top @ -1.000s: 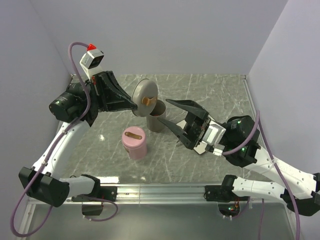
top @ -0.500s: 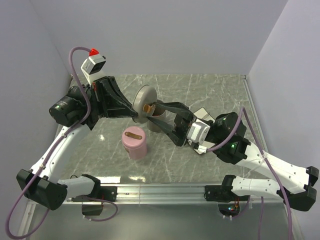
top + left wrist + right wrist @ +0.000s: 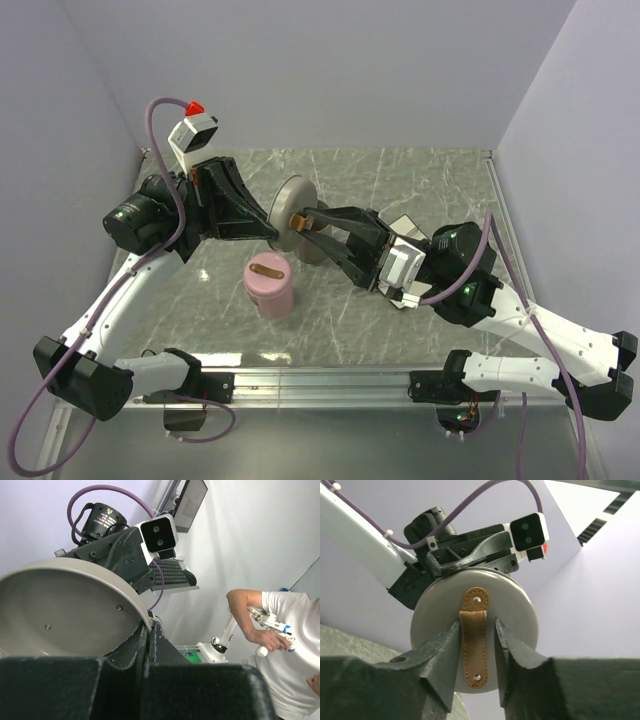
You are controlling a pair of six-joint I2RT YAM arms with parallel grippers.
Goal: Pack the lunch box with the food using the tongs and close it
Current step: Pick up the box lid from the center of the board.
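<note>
Left gripper (image 3: 272, 232) clamps shut on the rim of the round grey lunch-box lid (image 3: 290, 207), holding it on edge high above the grey cylindrical pot (image 3: 314, 250) so that, we judge, its tan leather strap (image 3: 474, 650) faces the right gripper (image 3: 476, 622), whose part-open fingers (image 3: 442, 655) flank the strap without gripping; we see neither tongs nor food, only a pink lidded canister (image 3: 268, 288) nearby.

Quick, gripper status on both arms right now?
Left gripper: closed, holding the grey lid by its rim.
Right gripper: open, fingers either side of the lid's tan strap, not clamped on it.
</note>
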